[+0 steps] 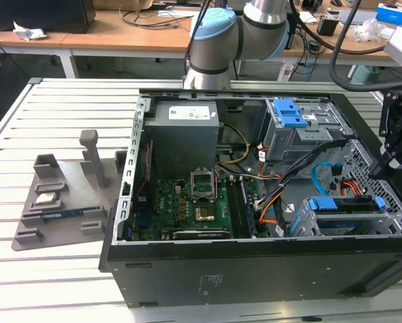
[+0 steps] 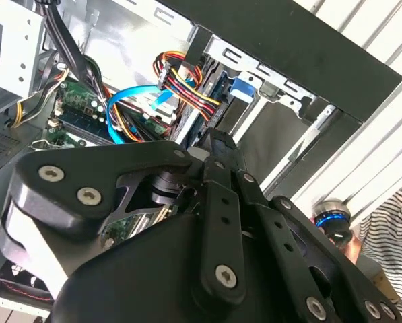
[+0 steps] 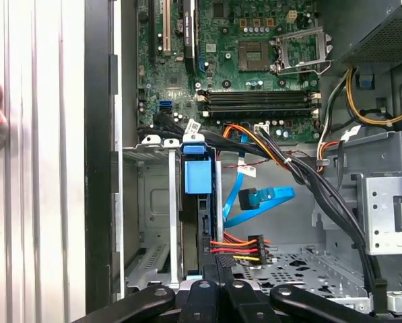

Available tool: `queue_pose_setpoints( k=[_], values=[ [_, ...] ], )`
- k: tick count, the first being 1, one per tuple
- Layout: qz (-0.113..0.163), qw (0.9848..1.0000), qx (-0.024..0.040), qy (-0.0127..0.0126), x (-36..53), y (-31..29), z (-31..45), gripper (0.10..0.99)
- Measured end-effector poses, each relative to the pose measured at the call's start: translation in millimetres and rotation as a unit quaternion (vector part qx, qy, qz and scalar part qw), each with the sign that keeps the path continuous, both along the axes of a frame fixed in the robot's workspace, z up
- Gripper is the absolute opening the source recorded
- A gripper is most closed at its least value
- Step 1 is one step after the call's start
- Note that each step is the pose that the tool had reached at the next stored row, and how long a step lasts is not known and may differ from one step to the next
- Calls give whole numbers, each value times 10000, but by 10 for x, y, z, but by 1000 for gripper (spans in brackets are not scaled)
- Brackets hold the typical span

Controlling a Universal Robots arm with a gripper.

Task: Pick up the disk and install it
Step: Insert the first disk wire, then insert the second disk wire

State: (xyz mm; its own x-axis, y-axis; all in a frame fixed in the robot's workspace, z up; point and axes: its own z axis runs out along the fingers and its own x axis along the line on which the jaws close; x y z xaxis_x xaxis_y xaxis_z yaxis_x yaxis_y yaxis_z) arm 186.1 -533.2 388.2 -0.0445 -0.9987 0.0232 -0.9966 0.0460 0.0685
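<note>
Closest in, the claw (image 3: 217, 291) hangs right over the drive cage (image 3: 153, 202) at the case's front corner, and I cannot tell whether it is gripping or free: its black links crowd both wrist views.

Just beyond it stands the disk (image 3: 198, 176), edge-on in a cage slot. Its blue bracket faces up and it looks at least partly in.

Here's the danger: the red, yellow and black power plug (image 3: 240, 247) sits just beside that slot, and the blue data cable (image 3: 261, 198) loops close by. Any push or pull that drifts sideways could snag those wires. If the disk tilts, my judgement is that it binds against the cage rails rather than seating.

Further on lies the motherboard (image 3: 254, 60), well clear of the action.

Now compare views. The first wrist view looks straight down the slot, so the alignment of bracket and rail reads best there. The second wrist view catches a person's striped sleeve (image 2: 392, 232) and a hand at a blue-ringed knob (image 2: 332, 219) out on the table (image 2: 362, 134).

The exterior view places the claw (image 1: 389, 165) above the bracket's end (image 1: 342, 204) toward the exterior view's right. It also reveals the grey fixture (image 1: 59, 202) far off beside the case.
</note>
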Motion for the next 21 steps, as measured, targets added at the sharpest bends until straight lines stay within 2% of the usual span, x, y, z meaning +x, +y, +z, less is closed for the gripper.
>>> queue_pose_setpoints(
  k=[8,9,10,11,12,14,16,18,19,21],
  values=[
    [0,10000,-1,0,0,0,3,114],
    [0,10000,-1,0,0,0,3,235],
    [0,10000,-1,0,0,0,3,294],
    [0,10000,-1,0,0,1,4,294],
    [-1,10000,-2,0,-3,25,4,361],
    [0,10000,-2,0,-28,65,-1,361],
    [1,10000,0,0,-99,110,-13,361],
    [0,10000,-2,0,-335,148,-59,361],
    [6,10000,-1,0,-393,157,-98,361],
    [15,10000,-1,0,-438,169,-127,361]
  ],
)
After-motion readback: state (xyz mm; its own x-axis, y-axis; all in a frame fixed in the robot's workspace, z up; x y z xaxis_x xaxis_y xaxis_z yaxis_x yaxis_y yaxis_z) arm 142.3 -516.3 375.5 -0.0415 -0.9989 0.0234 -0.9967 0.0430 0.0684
